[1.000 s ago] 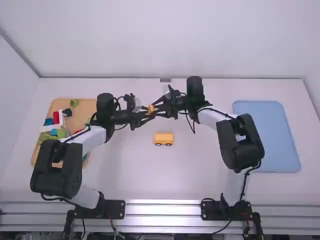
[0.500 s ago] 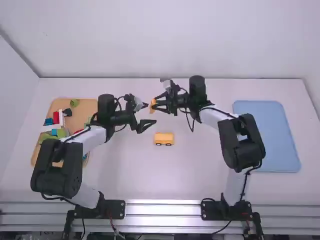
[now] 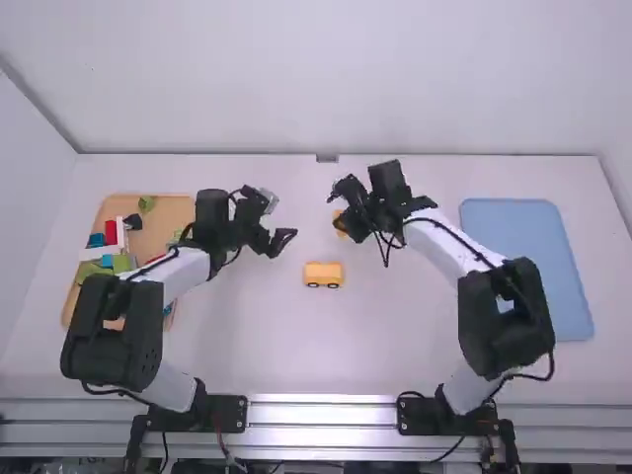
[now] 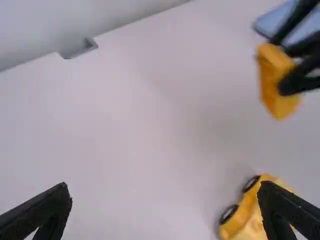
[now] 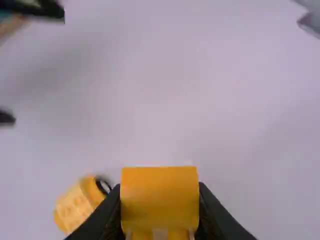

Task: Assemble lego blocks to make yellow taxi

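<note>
Within left wrist view, left tool apart; within right's, right tool tight on yellow block

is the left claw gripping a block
No, the left claw's two fingers stand wide apart with nothing between them, while the right claw holds a yellow block.

The high view looks forward and down from above and behind the left hand and right hand, farthest off, onto the desk. The left wrist view looks from close behind the left hand across toward the right hand; the right wrist view sits close behind the right hand, facing the desk past the yellow block. All three share the yellow car, on the high camera's side of both hands.
</note>
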`<act>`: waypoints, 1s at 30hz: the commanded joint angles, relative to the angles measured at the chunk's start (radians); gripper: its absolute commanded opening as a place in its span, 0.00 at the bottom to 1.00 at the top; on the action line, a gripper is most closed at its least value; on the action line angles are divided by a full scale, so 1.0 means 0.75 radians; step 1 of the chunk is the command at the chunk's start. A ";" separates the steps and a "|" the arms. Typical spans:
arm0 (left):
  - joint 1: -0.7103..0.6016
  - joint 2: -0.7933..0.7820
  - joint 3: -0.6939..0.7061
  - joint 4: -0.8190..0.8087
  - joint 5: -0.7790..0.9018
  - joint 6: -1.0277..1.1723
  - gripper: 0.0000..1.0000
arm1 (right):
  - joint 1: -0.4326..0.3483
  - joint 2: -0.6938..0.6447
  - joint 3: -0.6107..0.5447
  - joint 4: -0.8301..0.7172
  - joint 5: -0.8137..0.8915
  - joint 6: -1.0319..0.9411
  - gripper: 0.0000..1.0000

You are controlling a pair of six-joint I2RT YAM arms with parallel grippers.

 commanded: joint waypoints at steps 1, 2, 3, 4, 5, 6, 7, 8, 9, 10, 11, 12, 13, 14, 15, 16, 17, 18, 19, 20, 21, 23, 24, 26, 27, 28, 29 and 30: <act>0.005 0.014 0.030 0.005 -0.021 0.023 0.99 | 0.023 -0.023 0.021 -0.130 0.380 -0.183 0.08; 0.005 0.014 0.031 0.009 -0.021 0.026 0.99 | 0.030 -0.021 0.021 -0.207 0.388 -0.234 0.08; 0.005 0.014 0.033 0.008 -0.025 0.022 0.99 | 0.032 -0.012 0.021 -0.301 0.377 -0.304 0.09; 0.005 0.014 0.035 0.007 -0.025 0.019 0.99 | 0.037 -0.003 0.021 -0.367 0.373 -0.348 0.09; 0.005 0.014 0.036 0.006 -0.024 0.020 0.99 | 0.038 0.013 0.020 -0.404 0.374 -0.376 0.06; 0.005 0.014 0.037 0.005 -0.024 0.020 0.99 | 0.037 0.018 0.020 -0.416 0.376 -0.385 0.06; 0.005 0.014 0.037 0.004 -0.025 0.020 0.99 | 0.037 0.044 0.021 -0.452 0.389 -0.423 0.06; 0.005 0.014 0.037 0.003 -0.025 0.020 0.99 | 0.037 0.064 0.021 -0.468 0.401 -0.447 0.04; 0.005 0.014 0.037 -0.001 -0.025 0.019 0.99 | 0.037 0.087 0.021 -0.484 0.409 -0.467 0.02; 0.005 0.014 0.037 -0.002 -0.024 0.019 0.99 | 0.037 0.103 0.021 -0.500 0.407 -0.495 0.02; 0.005 0.014 0.037 -0.003 -0.025 0.019 0.99 | 0.037 0.114 0.021 -0.511 0.406 -0.518 0.02; 0.005 0.014 0.036 -0.005 -0.024 0.018 0.99 | 0.037 0.132 0.021 -0.520 0.403 -0.547 0.02; 0.005 0.014 0.036 -0.007 -0.025 0.014 0.99 | 0.038 0.156 0.021 -0.524 0.404 -0.579 0.02; 0.005 0.014 0.036 -0.008 -0.024 0.015 0.99 | 0.040 0.168 0.021 -0.525 0.406 -0.596 0.03; 0.005 0.014 0.036 -0.010 -0.024 0.015 0.99 | 0.044 0.186 0.021 -0.525 0.412 -0.618 0.03; 0.005 0.014 0.037 -0.013 -0.025 0.014 0.99 | 0.053 0.213 0.021 -0.523 0.415 -0.647 0.04; 0.005 0.014 0.036 -0.014 -0.024 0.015 0.99 | 0.059 0.230 0.021 -0.522 0.419 -0.675 0.04; 0.005 0.014 0.036 -0.015 -0.025 0.016 0.99 | 0.066 0.243 0.021 -0.519 0.422 -0.691 0.07; 0.005 0.014 0.036 -0.016 -0.025 0.016 0.99 | 0.070 0.252 0.021 -0.514 0.429 -0.694 0.08; 0.005 0.014 0.036 -0.016 -0.025 0.015 0.99 | 0.076 0.261 0.021 -0.502 0.446 -0.688 0.11; 0.005 0.014 0.036 -0.016 -0.025 0.015 0.99 | 0.082 0.269 0.021 -0.498 0.453 -0.687 0.15; 0.005 0.014 0.036 -0.016 -0.024 0.015 0.99 | 0.090 0.273 0.021 -0.499 0.445 -0.702 0.17; 0.005 0.014 0.036 -0.016 -0.025 0.015 0.99 | 0.094 0.274 0.021 -0.494 0.443 -0.700 0.17; 0.005 0.014 0.036 -0.017 -0.024 0.015 0.99 | 0.096 0.275 0.020 -0.488 0.440 -0.700 0.20; 0.005 0.014 0.036 -0.017 -0.025 0.015 0.99 | 0.096 0.276 0.020 -0.479 0.438 -0.699 0.23; 0.005 0.014 0.036 -0.017 -0.025 0.015 0.99 | 0.094 0.276 0.018 -0.470 0.436 -0.700 0.24; 0.005 0.014 0.036 -0.017 -0.025 0.015 0.99 | 0.089 0.276 0.014 -0.459 0.429 -0.700 0.27; 0.005 0.014 0.036 -0.017 -0.025 0.015 0.99 | 0.088 0.276 0.010 -0.450 0.425 -0.701 0.29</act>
